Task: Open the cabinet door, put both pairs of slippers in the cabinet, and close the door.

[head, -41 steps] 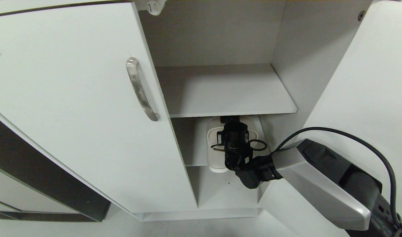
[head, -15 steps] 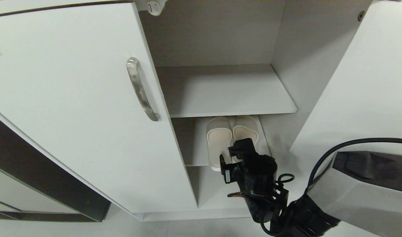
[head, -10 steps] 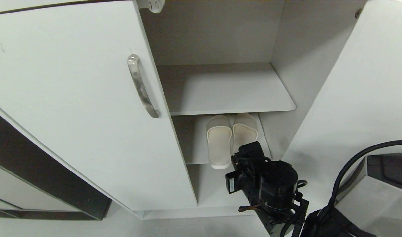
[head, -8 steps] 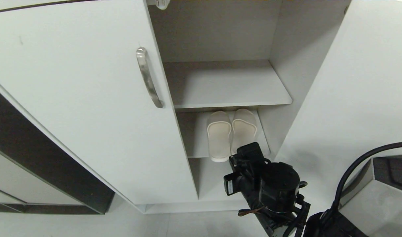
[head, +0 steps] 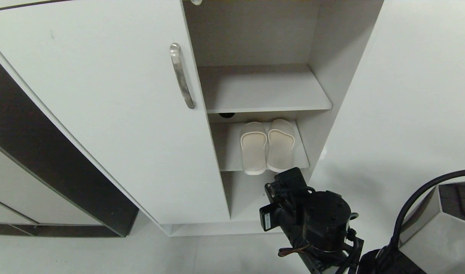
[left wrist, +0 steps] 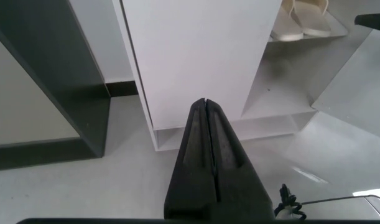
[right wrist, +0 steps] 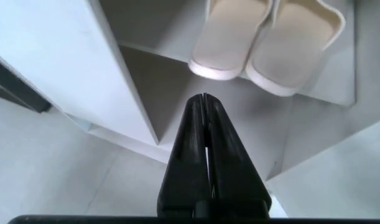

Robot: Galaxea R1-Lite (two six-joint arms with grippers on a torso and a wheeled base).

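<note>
A pair of cream slippers (head: 267, 146) lies side by side on the middle shelf (head: 228, 152) of the white cabinet, heels at the shelf's front edge. The left door (head: 103, 106), with its metal handle (head: 182, 76), is closed. The right door (head: 407, 95) stands swung open. My right gripper (right wrist: 204, 98) is shut and holds nothing. It hangs outside the cabinet, in front of and below the slippers (right wrist: 264, 37). Its black wrist (head: 324, 219) is low, in front of the bottom compartment. My left gripper (left wrist: 205, 101) is shut and holds nothing, above the floor before the closed door (left wrist: 196, 56).
The upper shelf (head: 263, 89) and the bottom compartment (head: 247, 198) hold nothing. A dark panel (head: 46, 152) and another white unit stand left of the cabinet. The open right door is close beside my right arm. Light grey floor (head: 179, 255) lies in front.
My right gripper has drawn back out of the cabinet, leaving the slippers on the middle shelf. The head camera has backed away, so the whole cabinet sits higher and looks smaller.
</note>
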